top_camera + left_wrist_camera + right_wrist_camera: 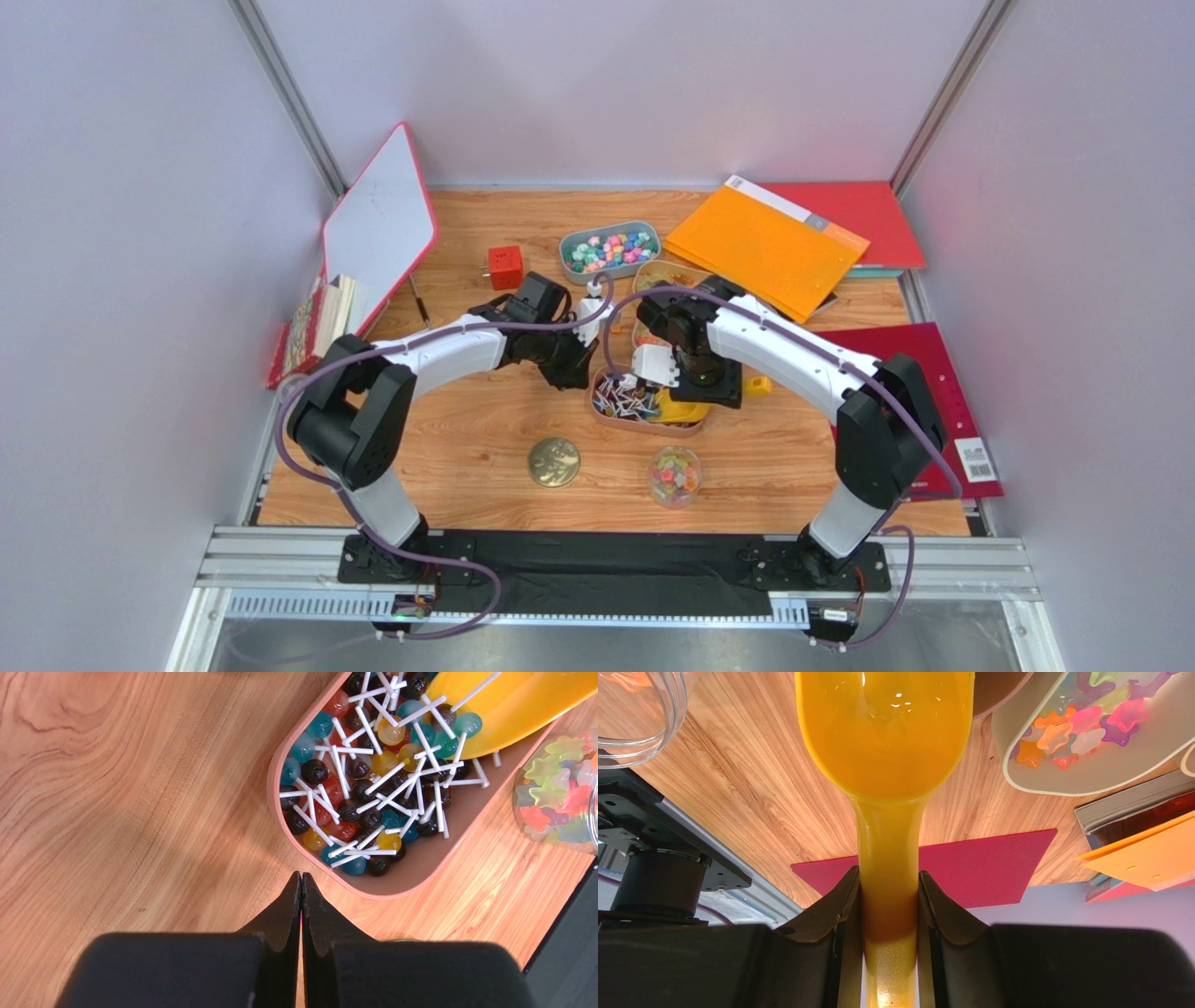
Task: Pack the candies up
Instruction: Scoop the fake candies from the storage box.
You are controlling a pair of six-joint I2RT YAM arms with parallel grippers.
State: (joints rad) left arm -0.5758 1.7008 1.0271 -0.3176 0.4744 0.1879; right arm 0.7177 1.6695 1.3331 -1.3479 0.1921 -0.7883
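A pink oval tray (pixel 393 885) holds many lollipops (pixel 365 777) with white sticks; it also shows in the top view (pixel 612 416). My right gripper (pixel 889 889) is shut on the handle of a yellow scoop (pixel 885 735), whose bowl rests at the tray's far end (pixel 519 700). My left gripper (pixel 301 879) is shut and empty, just above the wood beside the tray's near rim. Star gummies fill a clear jar (pixel 558 791) and lie in a beige tray (pixel 1081 728). A grey tray of small pink, green and blue candies (pixel 609 252) sits at the back.
A round gold lid (pixel 553 461) lies near the front, left of the jar (pixel 675 476). A red cube (pixel 505 266) stands at the back left. Orange and red folders (pixel 765 245) lie at the back right, another red folder (pixel 990 868) on the right. A whiteboard (pixel 376 224) leans left.
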